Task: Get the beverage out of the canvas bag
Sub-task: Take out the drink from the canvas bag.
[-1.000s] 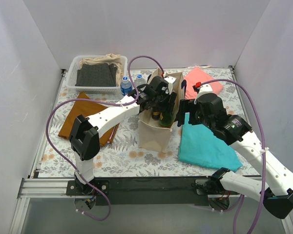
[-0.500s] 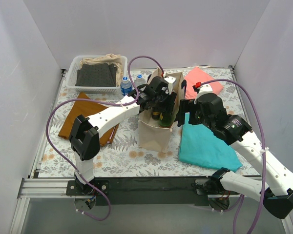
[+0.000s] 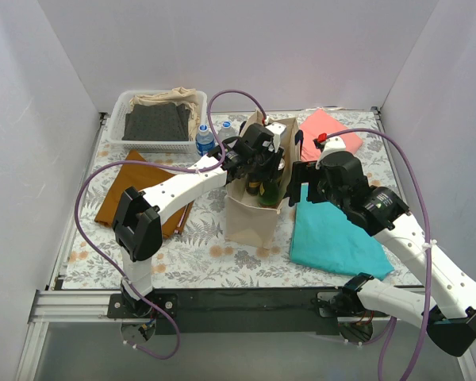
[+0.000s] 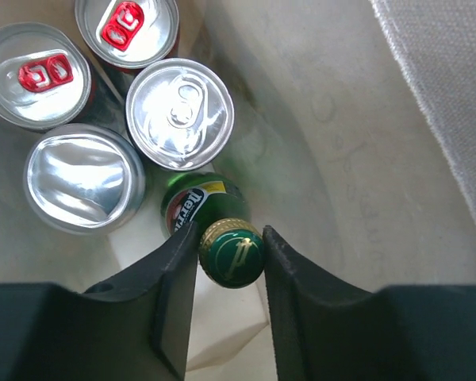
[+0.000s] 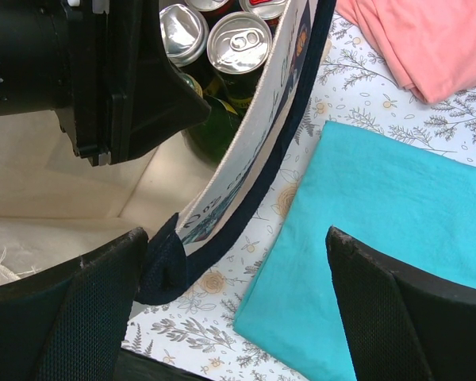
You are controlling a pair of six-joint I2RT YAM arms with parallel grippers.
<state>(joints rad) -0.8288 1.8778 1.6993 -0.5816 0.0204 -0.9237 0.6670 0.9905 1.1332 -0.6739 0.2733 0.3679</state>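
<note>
The beige canvas bag (image 3: 252, 218) stands mid-table, its inner wall (image 4: 341, 119) pale. Inside are several silver-topped cans (image 4: 180, 113) and a green glass bottle (image 4: 232, 258) with a gold-rimmed cap. My left gripper (image 4: 231, 234) reaches down into the bag (image 3: 258, 155), both fingers pressed against the bottle's cap. My right gripper (image 5: 236, 238) is open at the bag's right side (image 3: 297, 178), with the navy-trimmed rim (image 5: 246, 151) between its fingers. Neither finger grips the rim.
A teal cloth (image 3: 333, 234) lies right of the bag and a pink cloth (image 3: 327, 131) behind it. A white basket (image 3: 155, 119) of folded fabric sits at the back left, a small water bottle (image 3: 205, 141) beside it. A brown cloth (image 3: 135, 186) lies left.
My left gripper's fingers have drawn together onto the green bottle's cap. Both arms otherwise stay where they were.
</note>
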